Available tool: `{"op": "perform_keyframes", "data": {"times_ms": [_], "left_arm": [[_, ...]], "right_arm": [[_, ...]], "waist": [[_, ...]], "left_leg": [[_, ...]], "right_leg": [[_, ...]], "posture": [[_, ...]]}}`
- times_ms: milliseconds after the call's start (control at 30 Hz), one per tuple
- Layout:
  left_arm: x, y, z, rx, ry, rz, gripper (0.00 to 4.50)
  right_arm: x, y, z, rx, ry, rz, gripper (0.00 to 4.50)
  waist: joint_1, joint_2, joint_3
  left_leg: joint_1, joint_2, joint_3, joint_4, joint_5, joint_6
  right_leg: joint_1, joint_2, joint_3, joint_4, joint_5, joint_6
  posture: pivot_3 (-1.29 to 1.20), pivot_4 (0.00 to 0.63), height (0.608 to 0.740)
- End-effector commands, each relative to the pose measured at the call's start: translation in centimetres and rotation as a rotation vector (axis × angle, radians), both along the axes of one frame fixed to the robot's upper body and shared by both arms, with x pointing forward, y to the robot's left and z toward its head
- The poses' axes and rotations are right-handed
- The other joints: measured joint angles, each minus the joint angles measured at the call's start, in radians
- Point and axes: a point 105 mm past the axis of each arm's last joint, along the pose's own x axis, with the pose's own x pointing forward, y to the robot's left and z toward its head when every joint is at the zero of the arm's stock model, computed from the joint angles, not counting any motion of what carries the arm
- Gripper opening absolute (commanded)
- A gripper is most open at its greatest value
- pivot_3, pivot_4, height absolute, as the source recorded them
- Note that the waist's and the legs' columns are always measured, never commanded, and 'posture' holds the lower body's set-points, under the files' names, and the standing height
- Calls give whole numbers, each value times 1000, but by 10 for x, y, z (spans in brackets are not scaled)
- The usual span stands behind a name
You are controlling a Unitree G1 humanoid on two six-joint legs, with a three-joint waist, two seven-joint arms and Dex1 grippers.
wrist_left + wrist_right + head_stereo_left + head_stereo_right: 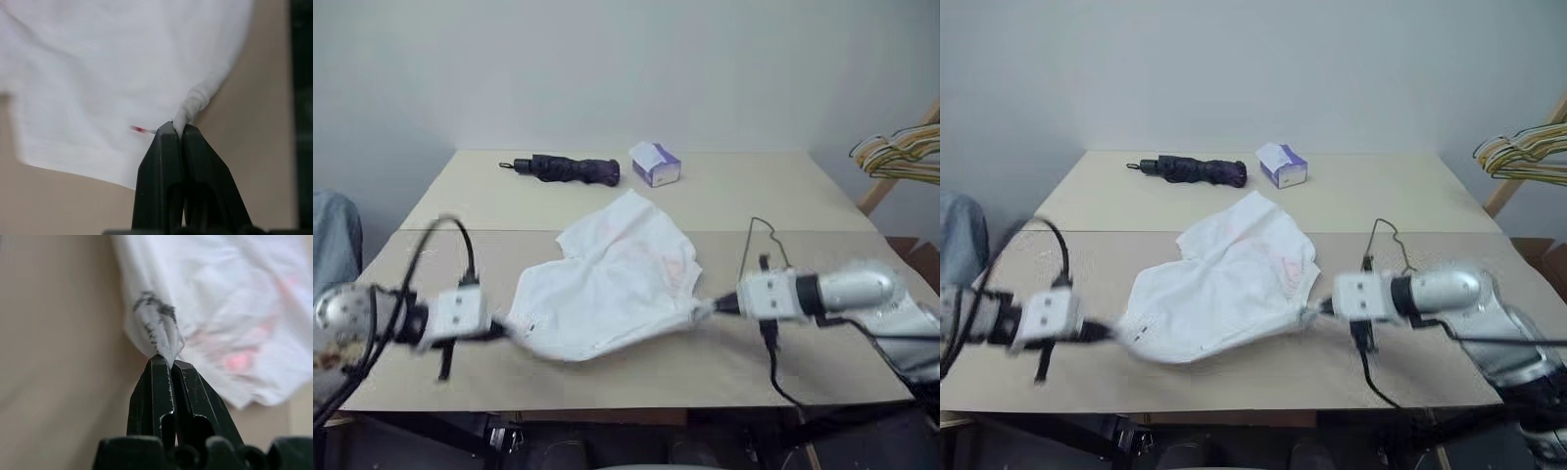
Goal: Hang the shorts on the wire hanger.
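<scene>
Shorts are lying spread across the middle of the tabletop, nearer its front edge, with each side corner pulled out into a bunched point. The left gripper is pinching one corner tight, jaws pressed together on a twist of cloth beside a tiny red mark, while the right gripper is nipping the opposite corner the same way. To do this step well, both pinches are going to need keeping firm and the cloth stretched evenly between them, so nothing slips as it gets worked toward the hanger. That thin wire hanger is lying just behind the right gripper, toward the right edge, and it looks awkward to reach with both hands busy. Over by the back edge, a folded umbrella and a tissue box are sitting well apart from the action. A bunch of coloured hangers is hanging off beyond the right edge, not in the way.
</scene>
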Motion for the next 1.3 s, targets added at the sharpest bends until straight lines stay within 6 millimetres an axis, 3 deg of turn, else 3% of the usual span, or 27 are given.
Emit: {"op": "perform_keyframes", "data": {"times_ms": [33,67,100,133,167,200,233,300,367,467,533,633,700,833,933,1033,1133,1300], "left_arm": [[99,8,57,-65,-403,421,0],[117,9,73,-88,-492,507,0],[139,14,124,-265,-682,658,0],[146,20,173,-431,-855,777,0],[143,26,216,-584,-1021,863,0],[127,26,260,-782,-1170,872,0],[108,24,288,-928,-1271,818,0],[77,14,319,-1071,-1405,658,0],[67,4,321,-1018,-1433,554,0],[67,-8,300,-932,-1341,435,0],[71,-12,275,-814,-1281,390,0],[76,-14,234,-666,-1155,325,0],[77,-16,189,-566,-929,256,0],[49,-13,79,-241,-515,110,0],[16,2,11,-10,-221,56,0],[-2,18,-20,171,-82,49,0],[-25,28,-39,290,58,-1,0],[-53,31,-45,376,192,-55,0]], "right_arm": [[77,-14,51,119,-237,-389,32],[90,-15,62,143,-289,-452,32],[113,-23,96,201,-480,-582,32],[126,-34,130,240,-693,-698,32],[130,-43,164,271,-916,-794,32],[123,-46,199,370,-1094,-836,32],[112,-47,221,439,-1212,-829,32],[95,-46,244,462,-1385,-794,32],[88,-44,245,462,-1416,-761,32],[88,-35,223,400,-1356,-673,32],[89,-24,193,298,-1289,-567,32],[89,-11,148,128,-1192,-413,32],[86,-2,106,17,-1062,-283,32],[61,-1,4,-229,-719,-26,32],[39,-4,-36,-227,-532,48,32],[30,-11,-51,-268,-455,77,32],[17,-14,-53,-280,-372,111,32],[-5,-13,-47,-307,-298,192,32]], "waist": [[10,0,0],[14,-2,-1],[16,-3,-2],[20,-4,-2],[22,-5,-2],[23,-6,-2],[21,-6,-2],[15,-5,-3],[8,-2,-5],[0,-1,-6],[-7,-1,-6],[-22,0,-4],[-33,0,-4],[-52,0,-4],[-53,0,-2],[-45,0,-1],[-38,0,-1],[-18,0,0]], "left_leg": [[0,-1,0,0,3,4],[-1,-1,-1,0,7,8],[-5,-2,-1,0,8,8],[-11,-2,-3,0,9,8],[-18,-2,-3,1,9,7],[-29,-3,-3,2,11,3],[-46,-3,-3,4,16,-5],[-56,-4,-3,4,17,-6],[-52,-6,-2,-2,16,-7],[-39,-4,-1,-13,14,-9],[-34,-3,-1,-17,13,-9],[-36,-3,0,-8,14,-7],[-34,-3,0,-1,11,-1],[-14,-2,1,-1,5,8],[-9,0,1,-1,5,8],[-10,0,1,-1,6,8],[-6,0,1,-1,6,8],[-9,0,2,-1,3,8]], "right_leg": [[1,1,0,0,4,5],[0,1,0,0,7,4],[0,1,1,0,8,4],[-3,2,1,0,10,4],[-10,1,0,1,10,4],[-21,0,1,2,11,4],[-39,0,2,10,13,4],[-53,-2,2,15,13,5],[-53,-4,-2,15,13,5],[-44,-3,-8,10,13,6],[-32,-2,-10,-4,10,5],[-30,-2,-9,-7,10,4],[-28,-2,-7,-2,11,4],[-10,-2,-6,-2,10,3],[-7,-2,-5,-1,10,2],[-8,-1,-5,0,11,1],[-5,-2,-5,-1,10,0],[-8,-1,-4,0,7,1]], "posture": [[54,0,740],[53,0,740],[49,0,740],[43,0,740],[40,0,740],[38,0,740],[38,0,740],[35,0,740],[34,0,740],[35,0,740],[38,0,740],[42,0,740],[42,0,740],[48,0,740],[61,0,740],[64,0,740],[61,0,740],[50,0,740]]}}
